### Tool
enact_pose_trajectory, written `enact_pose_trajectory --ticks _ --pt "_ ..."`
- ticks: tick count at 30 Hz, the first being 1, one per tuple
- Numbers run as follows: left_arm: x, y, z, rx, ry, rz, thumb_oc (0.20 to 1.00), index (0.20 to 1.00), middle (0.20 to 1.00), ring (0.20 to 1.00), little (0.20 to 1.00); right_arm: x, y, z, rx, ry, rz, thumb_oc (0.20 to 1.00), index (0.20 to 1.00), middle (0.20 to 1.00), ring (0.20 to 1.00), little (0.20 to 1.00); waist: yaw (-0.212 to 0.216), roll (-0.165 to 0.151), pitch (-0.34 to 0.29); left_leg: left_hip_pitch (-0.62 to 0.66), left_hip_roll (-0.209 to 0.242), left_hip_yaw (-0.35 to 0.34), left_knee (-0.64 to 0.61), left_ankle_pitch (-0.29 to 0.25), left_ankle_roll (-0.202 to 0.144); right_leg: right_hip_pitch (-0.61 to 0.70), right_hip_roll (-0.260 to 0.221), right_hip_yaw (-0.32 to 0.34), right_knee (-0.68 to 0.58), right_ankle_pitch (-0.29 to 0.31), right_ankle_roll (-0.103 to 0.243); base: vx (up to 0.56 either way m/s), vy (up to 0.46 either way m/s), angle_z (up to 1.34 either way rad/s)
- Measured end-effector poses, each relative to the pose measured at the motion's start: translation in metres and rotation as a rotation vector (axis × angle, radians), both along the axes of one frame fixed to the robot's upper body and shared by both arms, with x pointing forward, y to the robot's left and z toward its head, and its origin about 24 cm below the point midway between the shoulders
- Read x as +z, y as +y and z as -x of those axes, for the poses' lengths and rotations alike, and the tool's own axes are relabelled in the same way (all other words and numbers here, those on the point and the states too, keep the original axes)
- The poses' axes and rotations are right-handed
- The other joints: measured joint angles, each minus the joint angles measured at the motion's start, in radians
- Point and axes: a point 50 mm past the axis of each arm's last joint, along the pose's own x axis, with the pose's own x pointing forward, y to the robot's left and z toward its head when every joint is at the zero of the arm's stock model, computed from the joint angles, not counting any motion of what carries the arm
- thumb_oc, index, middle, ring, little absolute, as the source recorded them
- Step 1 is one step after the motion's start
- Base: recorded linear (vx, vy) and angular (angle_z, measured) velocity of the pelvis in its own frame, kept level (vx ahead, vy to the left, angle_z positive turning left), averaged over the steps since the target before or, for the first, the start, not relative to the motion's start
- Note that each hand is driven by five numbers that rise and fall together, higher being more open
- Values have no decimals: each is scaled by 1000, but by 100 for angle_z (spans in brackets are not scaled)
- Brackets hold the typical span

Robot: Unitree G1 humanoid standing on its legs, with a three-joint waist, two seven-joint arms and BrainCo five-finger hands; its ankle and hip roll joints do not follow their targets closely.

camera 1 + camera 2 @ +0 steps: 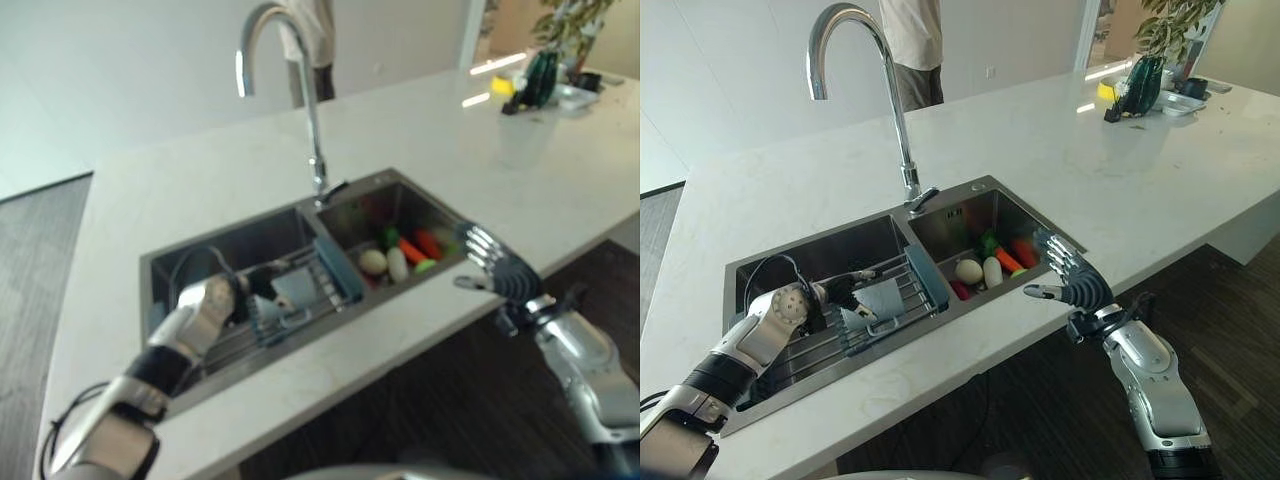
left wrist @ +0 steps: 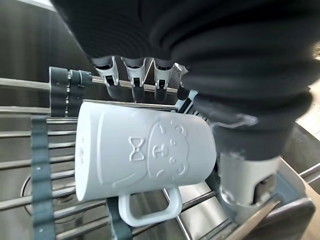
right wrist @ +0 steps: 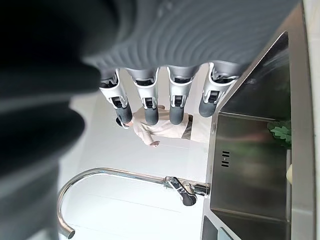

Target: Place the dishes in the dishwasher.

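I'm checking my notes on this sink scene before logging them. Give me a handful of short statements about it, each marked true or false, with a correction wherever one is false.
1. A white mug with a bear relief lies on its side on the grey wire rack across the left basin. True.
2. The left hand is above the right basin. False: it is at the mug over the left basin.
3. The right hand holds a plate. False: its fingers are straight and hold nothing, over the sink's front edge by the right basin.
4. Vegetables lie in the right basin. True.
5. The chrome faucet stands behind the double steel sink. True.
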Motion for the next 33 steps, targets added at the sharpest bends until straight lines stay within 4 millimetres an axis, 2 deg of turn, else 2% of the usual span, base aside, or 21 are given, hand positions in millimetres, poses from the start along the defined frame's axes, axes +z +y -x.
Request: enact_pose_trajectory --ticks 33 --pt "-23 2 4 85 -44 -59 1000 1000 1000 1000 1000 -2 0 2 2 10 2 1000 1000 1000 1000 1000 -4 -4 1 2 6 3 -1 -1 -1 5 7 3 -13 6 -4 0 0 0"
